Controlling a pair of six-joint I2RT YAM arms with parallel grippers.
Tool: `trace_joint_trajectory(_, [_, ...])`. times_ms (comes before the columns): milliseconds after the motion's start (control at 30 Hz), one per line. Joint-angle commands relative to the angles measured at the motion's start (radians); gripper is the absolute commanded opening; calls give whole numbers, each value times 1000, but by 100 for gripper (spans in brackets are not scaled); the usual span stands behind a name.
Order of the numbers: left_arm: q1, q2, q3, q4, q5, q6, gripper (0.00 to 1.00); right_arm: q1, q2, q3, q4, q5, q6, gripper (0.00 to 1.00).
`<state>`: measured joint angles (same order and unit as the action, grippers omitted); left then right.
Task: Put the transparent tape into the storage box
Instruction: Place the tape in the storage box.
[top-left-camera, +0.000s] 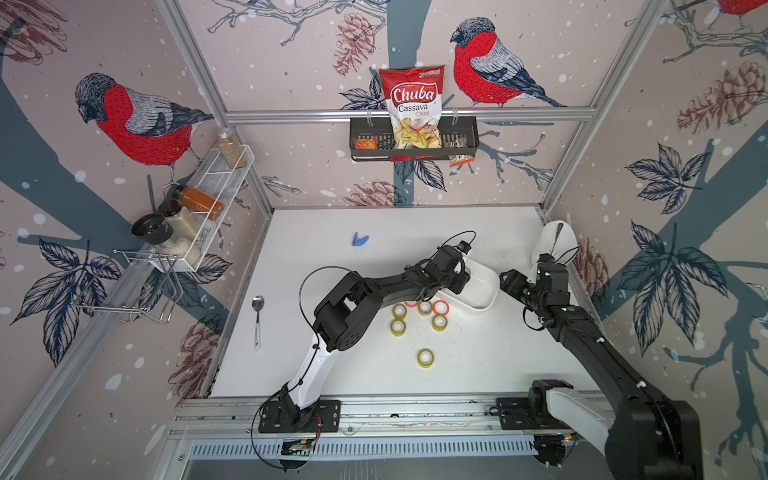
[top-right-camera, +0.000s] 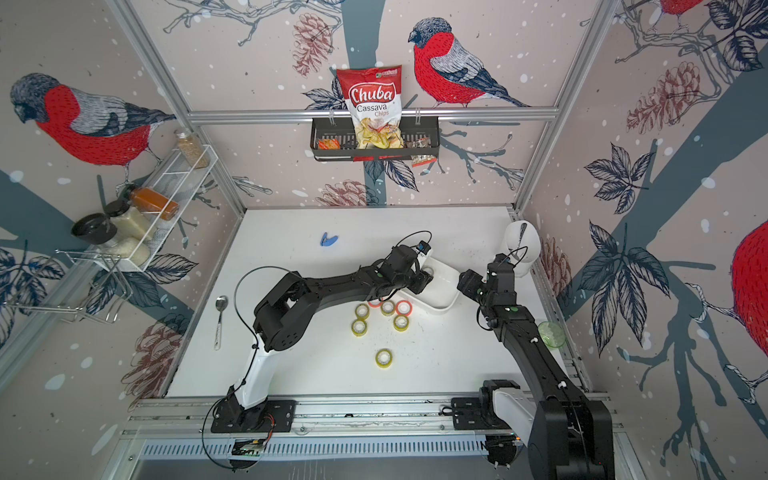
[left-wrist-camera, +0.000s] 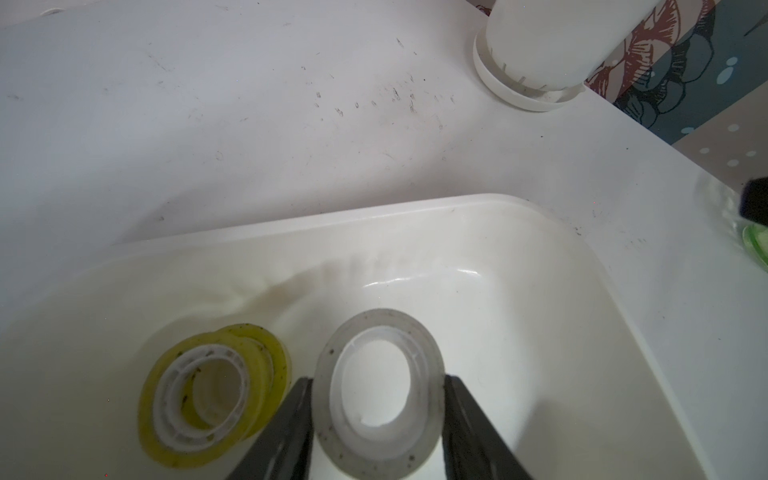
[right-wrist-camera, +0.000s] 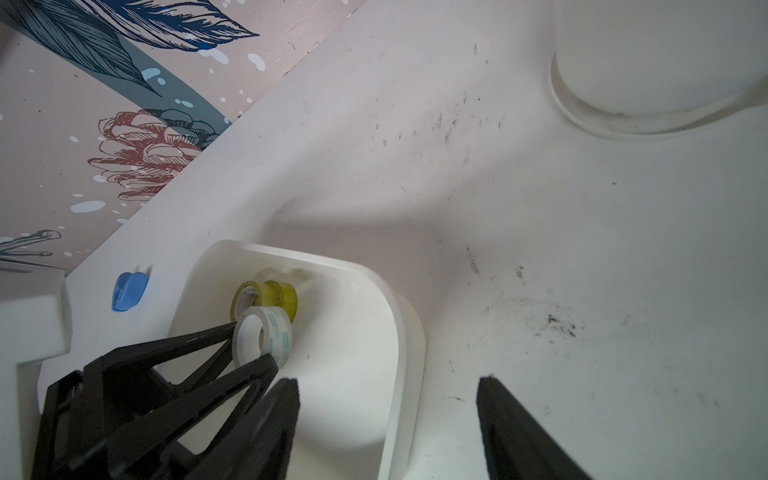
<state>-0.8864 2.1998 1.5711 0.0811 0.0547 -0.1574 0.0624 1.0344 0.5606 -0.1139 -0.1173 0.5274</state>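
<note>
1. Clear on white: grips the transparent tape across its outer rim with the left gripper, jaws clenched on either side, hole tilted back toward the wrist.
2. Hangs inside the walls of the storage box, at its far left end, just beside a yellow roll lying on the floor there. Resting on that floor or a shade clear of it: cannot tell.
3. Puts box floor straight below the tool, with no wall to cross. Likely calls only for a parting of the jaws, perhaps after a slight drop.
4. Holds the right gripper spread wide and empty just beside the box's right wall; left arm plainly the one in place.
5. Shows a red roll among loose yellow ones on the table, near side of the box.
</note>
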Motion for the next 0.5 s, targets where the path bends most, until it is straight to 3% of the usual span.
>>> trace_joint_trajectory(0, [1, 24, 40, -31, -6, 13, 49, -4, -3, -4, 12, -12, 13, 73])
trace_joint_trajectory(467, [13, 126, 147, -108, -32, 15, 51, -10, -9, -5, 13, -23, 13, 73])
